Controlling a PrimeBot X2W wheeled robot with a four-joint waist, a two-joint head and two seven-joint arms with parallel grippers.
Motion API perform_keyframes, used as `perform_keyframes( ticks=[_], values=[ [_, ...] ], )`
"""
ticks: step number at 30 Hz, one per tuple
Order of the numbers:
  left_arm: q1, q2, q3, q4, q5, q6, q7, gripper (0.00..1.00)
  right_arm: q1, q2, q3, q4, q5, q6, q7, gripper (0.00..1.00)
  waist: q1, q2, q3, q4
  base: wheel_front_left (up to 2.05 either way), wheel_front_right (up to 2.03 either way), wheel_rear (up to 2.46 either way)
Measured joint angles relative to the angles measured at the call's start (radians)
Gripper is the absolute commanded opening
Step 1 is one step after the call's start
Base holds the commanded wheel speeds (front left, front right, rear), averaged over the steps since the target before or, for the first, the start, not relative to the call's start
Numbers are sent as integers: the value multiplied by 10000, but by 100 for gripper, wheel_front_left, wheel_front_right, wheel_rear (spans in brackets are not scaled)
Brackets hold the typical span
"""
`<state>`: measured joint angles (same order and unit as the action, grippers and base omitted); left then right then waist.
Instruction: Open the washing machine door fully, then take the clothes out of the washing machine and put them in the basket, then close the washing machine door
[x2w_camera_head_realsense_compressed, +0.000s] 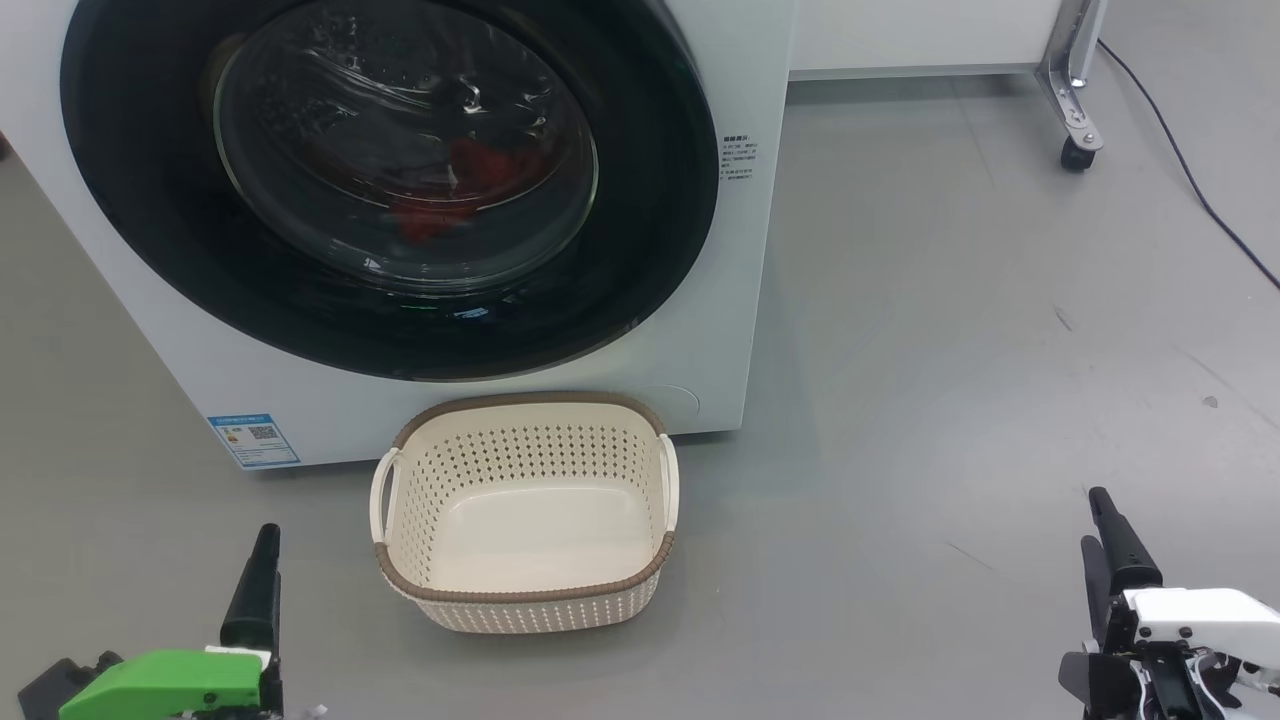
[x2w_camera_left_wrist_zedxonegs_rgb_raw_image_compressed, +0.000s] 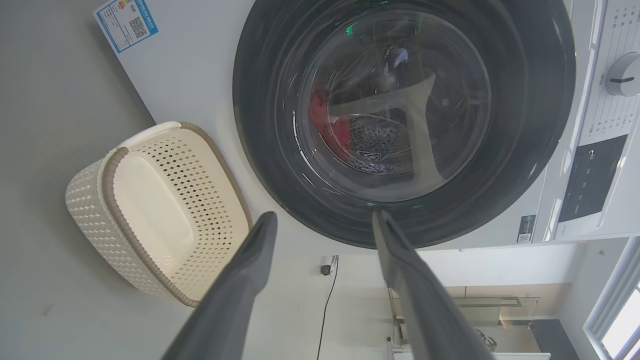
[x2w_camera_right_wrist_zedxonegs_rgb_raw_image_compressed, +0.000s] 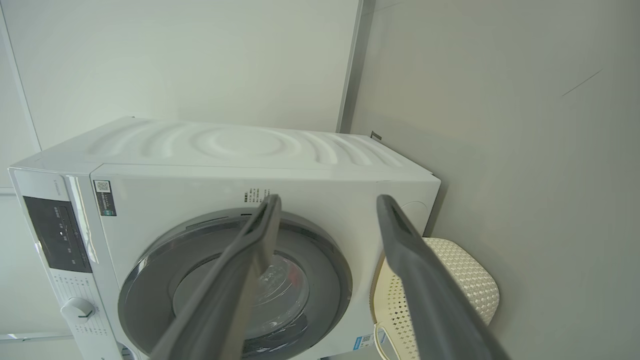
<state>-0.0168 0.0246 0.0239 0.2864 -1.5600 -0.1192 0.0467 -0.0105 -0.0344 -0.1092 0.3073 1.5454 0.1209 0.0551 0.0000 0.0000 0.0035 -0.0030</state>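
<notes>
Head view: the upper edge cuts off the top of the washing machine door (x2w_camera_head_realsense_compressed: 130, 200), and the washing machine (x2w_camera_head_realsense_compressed: 720, 330) runs past the top and left edges. Through the glass I see the clothes (x2w_camera_head_realsense_compressed: 480, 172) as red patches under reflections; their shapes and number I cannot tell. Print on the blue sticker (x2w_camera_head_realsense_compressed: 253, 440) and side label (x2w_camera_head_realsense_compressed: 738, 160) is too small to read. Right wrist view: the bottom edge cuts the door; one finger of the right gripper (x2w_camera_right_wrist_zedxonegs_rgb_raw_image_compressed: 327, 200) hides part of the basket (x2w_camera_right_wrist_zedxonegs_rgb_raw_image_compressed: 470, 280).
</notes>
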Motion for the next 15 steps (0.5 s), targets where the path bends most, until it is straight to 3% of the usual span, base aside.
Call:
perform_keyframes(
  ticks=[15],
  values=[
    [-201, 606, -531, -274, 2550, 100, -721, 100, -42, -840, 629, -198, -2614, -96, -794, 100, 0, 0, -4, 1, 0, 0, 0]
  ],
)
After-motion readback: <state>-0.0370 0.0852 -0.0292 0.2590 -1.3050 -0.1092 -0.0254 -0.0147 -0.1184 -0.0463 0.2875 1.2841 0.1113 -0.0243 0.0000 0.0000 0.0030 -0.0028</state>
